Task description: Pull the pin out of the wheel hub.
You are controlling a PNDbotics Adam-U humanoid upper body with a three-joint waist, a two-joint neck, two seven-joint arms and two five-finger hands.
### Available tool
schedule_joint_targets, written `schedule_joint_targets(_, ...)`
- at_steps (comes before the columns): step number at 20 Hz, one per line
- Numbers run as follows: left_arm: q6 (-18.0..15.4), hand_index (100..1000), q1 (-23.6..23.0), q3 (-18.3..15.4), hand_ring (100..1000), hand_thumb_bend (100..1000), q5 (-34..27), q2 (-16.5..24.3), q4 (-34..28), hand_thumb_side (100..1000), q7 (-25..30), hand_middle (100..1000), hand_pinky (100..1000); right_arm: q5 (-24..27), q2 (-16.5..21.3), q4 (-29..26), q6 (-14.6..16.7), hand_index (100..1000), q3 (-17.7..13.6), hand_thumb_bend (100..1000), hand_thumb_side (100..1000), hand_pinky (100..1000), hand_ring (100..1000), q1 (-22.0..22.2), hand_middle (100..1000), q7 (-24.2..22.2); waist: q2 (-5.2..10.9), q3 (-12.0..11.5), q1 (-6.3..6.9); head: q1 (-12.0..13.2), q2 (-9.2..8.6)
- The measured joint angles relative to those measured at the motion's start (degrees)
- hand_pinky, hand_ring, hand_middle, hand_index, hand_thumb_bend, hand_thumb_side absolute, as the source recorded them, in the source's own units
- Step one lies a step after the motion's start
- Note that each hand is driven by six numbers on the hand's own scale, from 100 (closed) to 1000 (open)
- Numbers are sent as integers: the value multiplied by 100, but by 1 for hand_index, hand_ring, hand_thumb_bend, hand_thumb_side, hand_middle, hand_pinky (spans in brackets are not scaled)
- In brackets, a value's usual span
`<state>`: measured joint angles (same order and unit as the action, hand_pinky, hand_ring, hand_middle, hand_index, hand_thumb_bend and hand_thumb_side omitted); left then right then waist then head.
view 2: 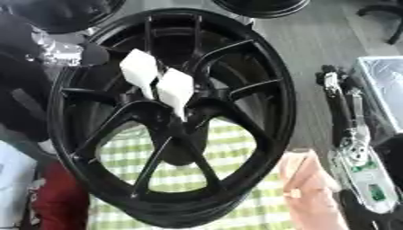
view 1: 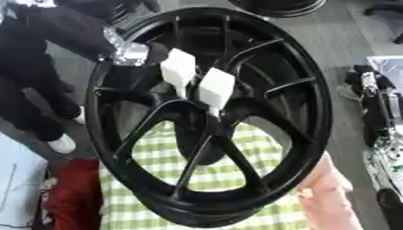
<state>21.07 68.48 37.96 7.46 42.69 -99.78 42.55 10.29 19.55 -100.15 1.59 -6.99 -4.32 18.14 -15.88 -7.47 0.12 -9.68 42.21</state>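
Slippage is the risk: two white pins (view 1: 197, 78) sit in the upright wheel hub (view 1: 208, 112), not steadied by any hand, while the left hand (view 1: 130, 53) hovers at the rim, its finger posture impossible to tell.

i see a green-and-white checked cloth (view 1: 260, 215) over the table, with the black wheel (view 1: 315, 108) standing on it, tilted, near a red thing (view 1: 75, 193) at left
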Motion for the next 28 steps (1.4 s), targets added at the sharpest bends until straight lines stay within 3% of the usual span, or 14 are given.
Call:
schedule_joint_targets(3, -296, 869, -13, -52, 875, 442, -157, -46, 245, 691, 385, 864, 808, 2, -21, 3, 0, 779, 2, 100, 732, 948, 817, -19, 688, -1, 0, 16, 1, 4, -8)
schedule_joint_targets(7, -610, 865, -42, -55, 882, 473, -227, -96, 505, 638, 773, 862, 821, 2, -24, 28, -1, 779, 2, 100, 734, 948, 817, -20, 688, -1, 0, 44, 3, 17, -11)
schedule_joint_targets(11, -964, 857, -50, 2, 884, 537, -43, -117, 701, 508, 896, 861, 840, 2, -32, 38, -1, 778, 2, 100, 734, 949, 816, -20, 688, -2, 0, 67, 6, 28, -27)
schedule_joint_targets(13, -1179, 853, -51, 3, 884, 535, 137, -148, 794, 480, 921, 859, 839, 3, -52, 42, -1, 778, 2, 100, 735, 949, 816, -21, 688, -3, 0, 71, 6, 32, -28)
schedule_joint_targets(20, -1854, 823, -48, -71, 878, 527, 387, -250, 906, 244, 945, 845, 833, 5, -70, 71, -4, 779, 4, 100, 738, 950, 816, -23, 687, -7, 0, 78, 5, 48, -28)
schedule_joint_targets(25, -2168, 822, -9, -141, 879, 485, 171, -363, 1011, 261, 944, 844, 826, 9, -82, 79, -6, 779, 12, 100, 738, 951, 816, -50, 688, -19, 0, 112, 6, 55, -29)
schedule_joint_targets(28, -2252, 822, 59, -123, 877, 468, 48, -470, 1233, 315, 945, 840, 818, 12, -84, 103, -5, 780, 34, 100, 741, 952, 817, -67, 688, -39, 0, 126, 6, 77, -22)
